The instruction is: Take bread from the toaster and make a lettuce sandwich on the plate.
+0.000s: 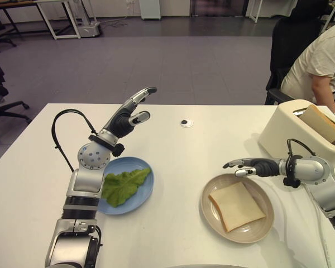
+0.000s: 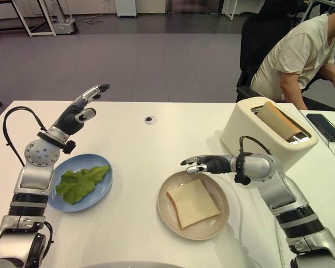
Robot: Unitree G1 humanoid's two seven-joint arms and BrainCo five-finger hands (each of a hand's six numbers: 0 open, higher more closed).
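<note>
On the right half of the desk (image 1: 178, 162) a beige plate (image 1: 205, 207) already carries one slice of bread (image 1: 236, 206), and the right hand (image 1: 251, 166) hovers just above the far rim of this plate with its fingers stretched out and nothing in them. The left hand (image 1: 128, 115) is raised above the desk beyond the blue plate (image 1: 140, 200), also open and empty. The lettuce leaf (image 1: 124, 185) lies flat on that blue plate, partly behind the left forearm. I think the leaf is the main risk: it is thin and limp, so the fingers may close on the plate instead, push the plate away, or let the leaf fall on the way to the bread. The second slice (image 1: 322, 124) stands tilted in the toaster (image 1: 285, 131) at the right edge of the desk. Pulled at an angle, it may catch in the slot or tear, and the light toaster could slide. The right hand is high enough to clear the slice on the plate. Between the two plates the way is free. A small black round thing (image 1: 185, 122) lies farther back on the desk, well apart from everything.
</note>
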